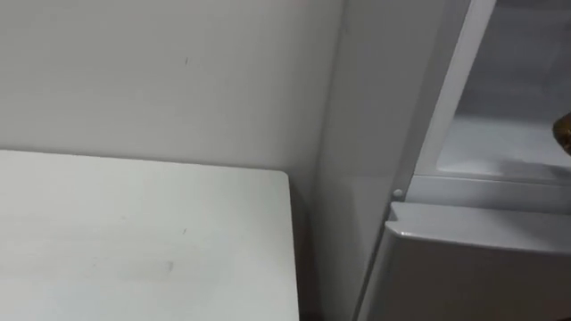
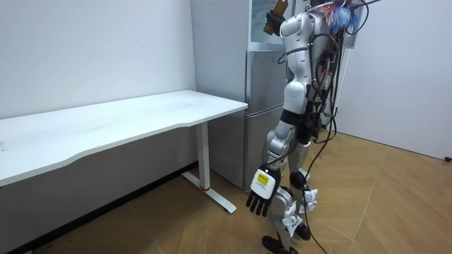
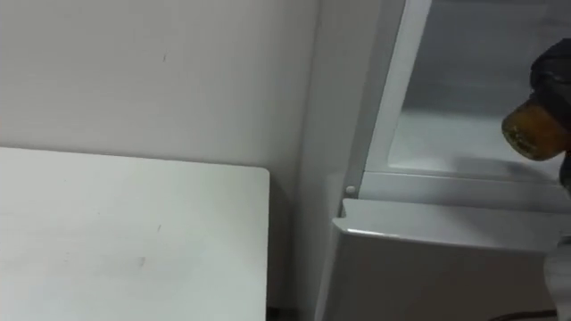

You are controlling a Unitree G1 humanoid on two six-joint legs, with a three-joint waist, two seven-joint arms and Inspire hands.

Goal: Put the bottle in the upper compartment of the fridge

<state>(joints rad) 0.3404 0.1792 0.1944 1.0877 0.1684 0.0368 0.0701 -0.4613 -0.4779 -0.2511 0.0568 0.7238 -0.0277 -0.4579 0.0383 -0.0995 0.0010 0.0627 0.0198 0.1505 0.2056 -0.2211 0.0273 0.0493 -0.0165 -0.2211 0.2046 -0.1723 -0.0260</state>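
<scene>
An amber-brown bottle [image 3: 532,132] hangs at the right edge of the eye views, in front of the open upper fridge compartment [image 3: 446,147] and just above its white floor. My right hand [image 3: 555,69] is dark and curled round the bottle from above and behind. In the room view I stand facing the fridge [image 2: 263,77] with that arm raised and the bottle [image 2: 272,24] at the upper compartment. My left hand [image 2: 260,192] hangs beside my thigh with relaxed fingers, holding nothing.
The lower fridge door [image 3: 428,267] is closed beneath the open compartment. A white table [image 3: 134,232] stands against the wall to my left, a narrow gap between it and the fridge side. The floor is wood.
</scene>
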